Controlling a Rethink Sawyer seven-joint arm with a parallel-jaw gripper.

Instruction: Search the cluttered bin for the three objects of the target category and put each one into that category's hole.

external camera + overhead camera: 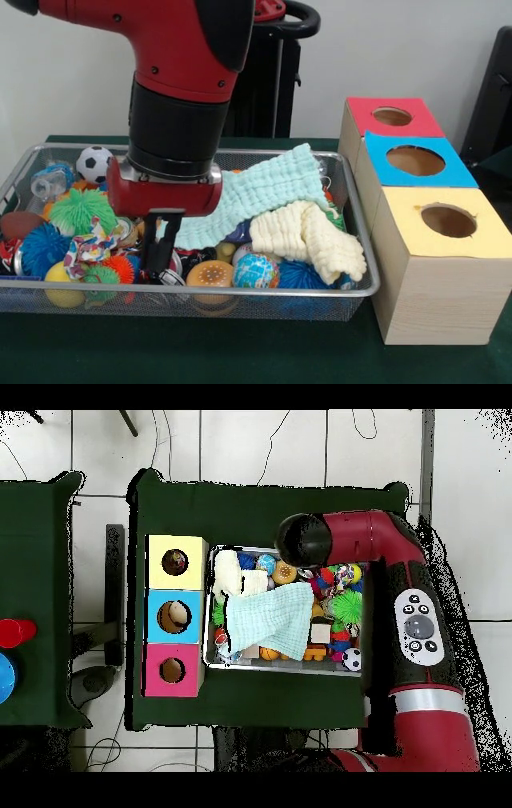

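Wire mesh of the cluttered bin (240, 308) fills the lower left of the front view. One polka-dot bundle (86, 250) shows at its left, just left of the end effector (162, 272), whose dark fingers hang above the toys; whether they grip anything I cannot tell. One mint cloth (256, 196) and one cream cloth (308, 236) lie at centre. Three boxes (436, 264) stand at right.

Overhead, the bin (285, 667) sits centre frame on the green worktop (260, 509), with the three boxes (176, 615) touching its left side.
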